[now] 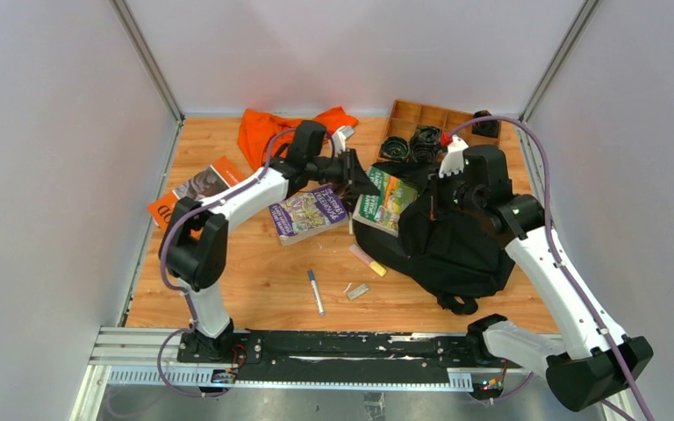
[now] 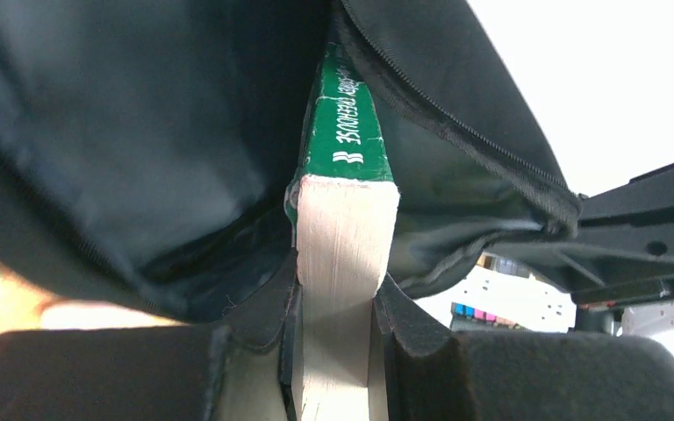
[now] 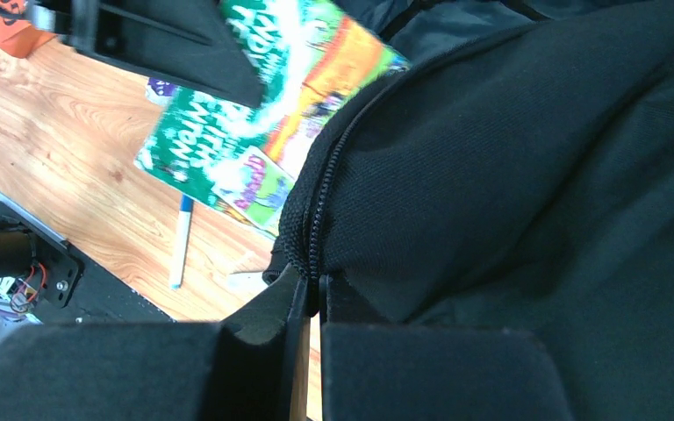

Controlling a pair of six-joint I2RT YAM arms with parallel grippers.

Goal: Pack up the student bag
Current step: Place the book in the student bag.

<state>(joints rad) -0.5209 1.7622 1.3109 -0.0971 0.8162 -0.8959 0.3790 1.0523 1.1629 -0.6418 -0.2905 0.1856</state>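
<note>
The student bag (image 1: 456,250) lies on the right half of the wooden table (image 1: 254,285), in front of the right arm, with its mouth facing left. The right gripper (image 3: 311,303), jaws pinched almost together, holds the zipper edge (image 3: 316,210) of that mouth. The left gripper (image 2: 338,338), jaws partly apart, clamps a green paperback (image 2: 344,140) by its covers. The book's long axis runs from the jaws straight into the opening, far end between the fabric walls. The left arm is nearer; further travel along this axis appears necessary
</note>
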